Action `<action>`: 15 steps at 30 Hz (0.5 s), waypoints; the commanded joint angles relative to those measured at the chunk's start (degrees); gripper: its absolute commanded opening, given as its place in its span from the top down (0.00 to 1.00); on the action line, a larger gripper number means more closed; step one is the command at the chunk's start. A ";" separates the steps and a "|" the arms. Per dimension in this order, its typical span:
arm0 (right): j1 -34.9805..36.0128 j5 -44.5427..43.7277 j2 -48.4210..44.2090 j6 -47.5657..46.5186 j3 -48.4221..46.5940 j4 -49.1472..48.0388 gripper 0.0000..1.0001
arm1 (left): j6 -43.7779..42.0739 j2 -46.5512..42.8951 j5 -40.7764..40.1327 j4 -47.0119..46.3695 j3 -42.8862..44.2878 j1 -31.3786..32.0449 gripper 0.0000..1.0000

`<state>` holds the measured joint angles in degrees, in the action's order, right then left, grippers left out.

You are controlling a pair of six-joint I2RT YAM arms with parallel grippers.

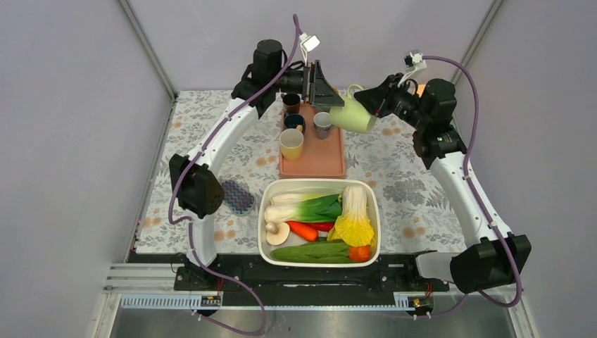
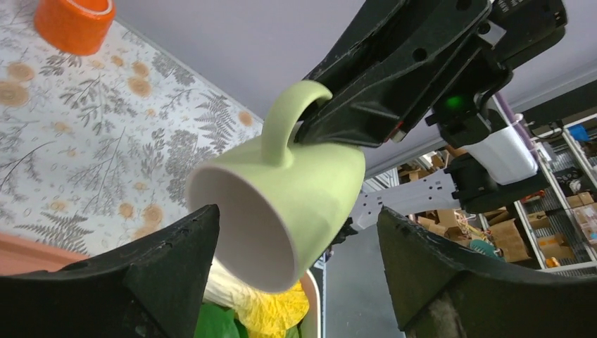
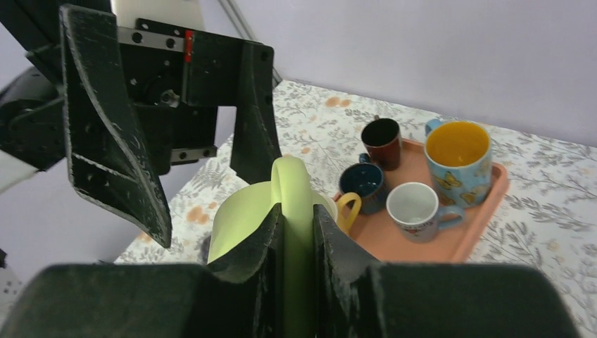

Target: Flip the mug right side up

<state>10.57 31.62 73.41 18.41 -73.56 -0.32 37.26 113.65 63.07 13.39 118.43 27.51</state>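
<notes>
Both arms are stretched well forward from their bases and bend inward, so the wrists nearly meet. The left arm (image 1: 225,130) ends with the left gripper (image 1: 329,91) aimed rightward, its fingers spread wide apart. Opposite it, the right arm (image 1: 464,183) brings the right gripper (image 1: 372,97) in, clamped tight on the handle of the mug (image 1: 352,116), which hangs tilted in the air.

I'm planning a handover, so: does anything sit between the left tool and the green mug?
Nothing visible does. The left tool is open and faces the mouth of the mug, with only air between them. The right tool clamps the handle from the mug's far side.
</notes>
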 commanded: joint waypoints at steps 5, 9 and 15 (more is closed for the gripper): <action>0.95 1.11 -0.09 8.08 -1.26 -12.97 1.00 | 9.04 -2.28 4.67 -12.12 -3.04 1.67 0.29; 0.95 -1.35 -0.02 5.25 -2.11 -12.18 1.00 | 8.72 -3.05 4.97 -11.78 -2.80 1.67 0.30; 0.97 2.44 4.24 10.81 -4.98 -16.33 1.00 | 9.55 -3.02 5.82 -13.01 -0.88 2.07 0.47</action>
<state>11.16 32.25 75.68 24.01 -74.46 -6.46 45.34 113.62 66.30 5.15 114.98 29.39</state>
